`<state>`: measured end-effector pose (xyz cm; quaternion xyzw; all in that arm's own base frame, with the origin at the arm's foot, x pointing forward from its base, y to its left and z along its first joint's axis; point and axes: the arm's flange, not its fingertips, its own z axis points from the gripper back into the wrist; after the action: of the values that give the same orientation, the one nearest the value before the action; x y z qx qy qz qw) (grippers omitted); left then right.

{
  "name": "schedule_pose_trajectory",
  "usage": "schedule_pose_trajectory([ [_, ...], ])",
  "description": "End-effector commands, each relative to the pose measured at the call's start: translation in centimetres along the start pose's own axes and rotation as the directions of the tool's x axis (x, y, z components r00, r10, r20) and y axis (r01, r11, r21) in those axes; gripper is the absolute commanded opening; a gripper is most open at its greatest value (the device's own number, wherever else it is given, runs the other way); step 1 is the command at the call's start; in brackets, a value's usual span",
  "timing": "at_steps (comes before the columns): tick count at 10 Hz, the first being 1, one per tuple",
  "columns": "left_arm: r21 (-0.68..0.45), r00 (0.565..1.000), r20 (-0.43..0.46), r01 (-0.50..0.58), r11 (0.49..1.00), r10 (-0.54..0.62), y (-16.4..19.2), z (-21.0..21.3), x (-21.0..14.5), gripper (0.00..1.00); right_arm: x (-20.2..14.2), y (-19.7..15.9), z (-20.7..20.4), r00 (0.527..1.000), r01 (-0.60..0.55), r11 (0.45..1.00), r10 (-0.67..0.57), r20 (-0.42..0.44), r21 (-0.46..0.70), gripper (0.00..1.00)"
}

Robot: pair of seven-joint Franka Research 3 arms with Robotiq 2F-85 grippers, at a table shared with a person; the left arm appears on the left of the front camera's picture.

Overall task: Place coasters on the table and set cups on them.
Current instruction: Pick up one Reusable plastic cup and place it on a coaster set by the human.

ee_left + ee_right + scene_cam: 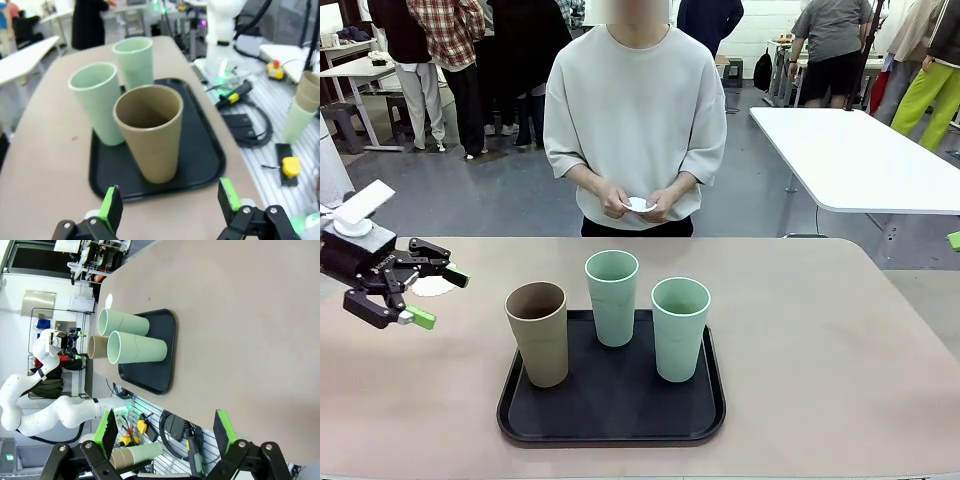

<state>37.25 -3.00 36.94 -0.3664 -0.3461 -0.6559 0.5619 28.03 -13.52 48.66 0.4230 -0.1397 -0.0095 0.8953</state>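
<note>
Three cups stand on a black tray (610, 412): a tan-brown cup (538, 332) at the left, a pale green cup (612, 297) behind the middle, and another green cup (680, 328) at the right. One white coaster (432, 287) lies on the beige table (820, 330) left of the tray. My left gripper (440, 298) hovers open in front of that coaster, empty, and points at the tan cup (150, 132). The person holds white coasters (640, 205) in both hands. My right gripper (166, 429) is open and empty, off the table's right side, well clear of the cups (132, 347).
The tray (200, 150) sits near the table's front edge, with the middle green cup (97, 102) behind the tan one. A white table (860, 150) stands at the far right. Cables, tools and spare stacked cups (305, 105) lie on the bench beside the robot.
</note>
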Motion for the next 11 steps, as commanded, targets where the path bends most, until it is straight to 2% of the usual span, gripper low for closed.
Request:
schedule_pose_trajectory([
  [1, 0.149, 0.997, -0.068, 0.051, 0.988, -0.042, -0.9, -2.1, 0.0, 1.00, 0.0, -0.1, 0.0, 1.000, 0.000, 1.000, 0.000, -0.001, 0.017, 1.00],
  [5, 0.132, 0.999, -0.049, 0.021, 0.991, -0.015, -0.6, -4.6, 0.2, 1.00, 0.0, -0.1, 0.0, 1.000, 0.000, 1.000, 0.000, -0.001, 0.017, 1.00],
  [6, 0.132, 0.996, -0.071, -0.045, 0.990, 0.055, -0.3, -4.2, 0.7, 1.00, 0.0, -0.1, 0.0, 1.000, 0.000, 1.000, 0.000, -0.001, 0.017, 1.00],
  [7, 0.109, 0.998, -0.056, 0.020, 0.994, -0.014, 1.2, -3.0, 0.8, 1.00, 0.0, -0.1, 0.0, 1.000, 0.000, 1.000, 0.000, -0.001, 0.017, 1.00],
  [11, 0.109, 0.998, -0.060, 0.002, 0.994, 0.004, 1.3, -3.3, 0.8, 1.00, 0.0, -0.1, 0.0, 1.000, 0.000, 1.000, 0.000, -0.001, 0.017, 1.00],
])
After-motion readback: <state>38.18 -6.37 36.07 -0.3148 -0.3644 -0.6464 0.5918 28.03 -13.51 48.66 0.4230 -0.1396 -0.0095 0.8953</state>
